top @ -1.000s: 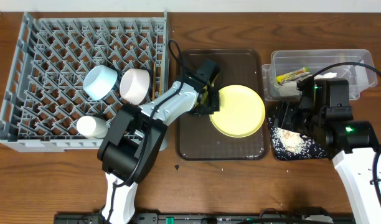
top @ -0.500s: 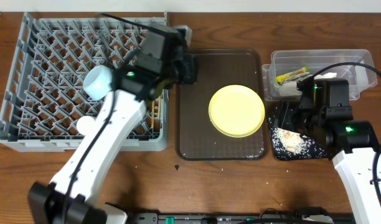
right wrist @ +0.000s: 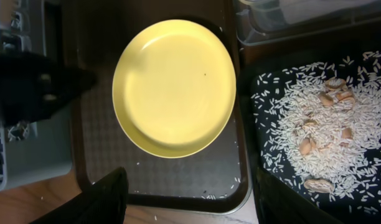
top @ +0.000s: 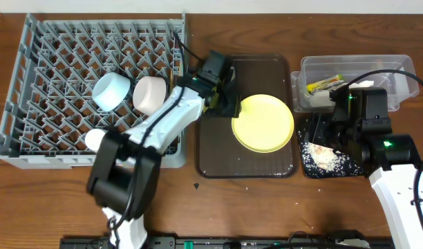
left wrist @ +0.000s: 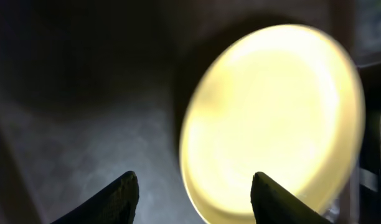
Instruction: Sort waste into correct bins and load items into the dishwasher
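Observation:
The round yellow plate (top: 263,123) lies on the dark brown serving tray (top: 215,149). My left gripper (top: 229,104) hovers at the plate's left rim. In the left wrist view this gripper (left wrist: 193,186) is open, one fingertip over the tray and the other over the plate (left wrist: 271,118), nothing held. The grey dishwasher rack (top: 66,48) holds a light blue bowl (top: 111,90), a white bowl (top: 149,95) and a white cup (top: 101,140). My right gripper (right wrist: 190,193) is open and empty above the black tray. Rice scraps (right wrist: 315,124) lie in the black tray (top: 308,164). A yellow-green wrapper (top: 324,84) sits in the clear tub (top: 398,69).
Loose rice grains dot the brown tray's near edge (right wrist: 221,180). The clear tub stands directly behind the black tray at the right. Thin wooden sticks (top: 174,69) lean along the rack's right wall. A dark speck (top: 196,185) lies on the wooden table in front.
My left arm swung from the plate over the rack's right edge and back to the plate's left rim, and its jaws went from shut to open. The right arm stayed still.

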Motion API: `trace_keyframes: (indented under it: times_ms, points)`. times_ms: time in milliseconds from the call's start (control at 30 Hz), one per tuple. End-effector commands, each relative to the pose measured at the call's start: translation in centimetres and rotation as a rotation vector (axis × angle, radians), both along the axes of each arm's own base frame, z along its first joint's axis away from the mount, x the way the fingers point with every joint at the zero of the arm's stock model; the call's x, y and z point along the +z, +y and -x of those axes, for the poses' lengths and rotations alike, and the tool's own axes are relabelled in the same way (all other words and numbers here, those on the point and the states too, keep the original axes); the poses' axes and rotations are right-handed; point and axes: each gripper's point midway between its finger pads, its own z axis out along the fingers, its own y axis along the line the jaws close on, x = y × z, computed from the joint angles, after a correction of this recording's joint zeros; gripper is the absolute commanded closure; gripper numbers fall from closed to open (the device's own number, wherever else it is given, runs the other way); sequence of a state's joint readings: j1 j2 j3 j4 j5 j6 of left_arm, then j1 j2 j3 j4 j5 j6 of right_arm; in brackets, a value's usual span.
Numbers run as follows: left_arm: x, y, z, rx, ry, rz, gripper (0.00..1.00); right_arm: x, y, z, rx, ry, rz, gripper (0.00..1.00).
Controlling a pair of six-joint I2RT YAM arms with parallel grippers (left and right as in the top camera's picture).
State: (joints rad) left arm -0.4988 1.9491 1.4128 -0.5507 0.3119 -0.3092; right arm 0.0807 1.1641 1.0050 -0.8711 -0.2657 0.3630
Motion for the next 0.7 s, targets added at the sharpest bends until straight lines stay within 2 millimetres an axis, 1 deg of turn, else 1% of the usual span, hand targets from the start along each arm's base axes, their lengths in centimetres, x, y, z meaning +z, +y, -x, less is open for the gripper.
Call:
trace_keyframes:
  times_ms: [0,67,167,300,333,400,500,533,567,667]
  points:
    - [-2.3,0.0,-0.1,-0.011,0.021,-0.026,0.45,0.5,0.1,-0.3,0.003,-0.016,0.005,0.37]
    - [-3.5,-0.3,0.3,-0.021,0.043,-0.038,0.46,0.5,0.1,-0.3,0.003,-0.018,0.005,0.37]
    - [-5.2,-1.4,1.2,-0.052,0.070,-0.051,0.56,0.5,0.1,-0.3,0.003,-0.017,0.005,0.37]
    - [-7.2,-2.7,2.6,-0.093,0.095,-0.082,0.58,0.6,0.1,-0.4,0.002,-0.021,0.004,0.37]
    - [-7.6,-2.8,2.9,-0.100,0.102,-0.090,0.60,0.6,0.1,-0.4,0.003,-0.020,0.005,0.37]
    - [-8.8,-3.2,3.7,-0.117,0.125,-0.107,0.65,0.5,0.1,-0.4,0.003,-0.019,0.005,0.37]
    - [-10.4,-3.2,4.6,-0.130,0.161,-0.129,0.81,0.5,0.1,-0.4,0.003,-0.019,0.005,0.37]
    - [-10.6,-3.2,4.7,-0.130,0.166,-0.133,0.89,0.5,0.1,-0.4,0.003,-0.019,0.005,0.37]
    - [-10.8,-3.0,4.8,-0.130,0.174,-0.138,0.92,0.5,0.1,-0.4,0.003,-0.019,0.005,0.37]
    - [-10.7,-3.0,4.7,-0.127,0.171,-0.135,0.93,0.5,0.1,-0.4,0.003,-0.019,0.004,0.37]
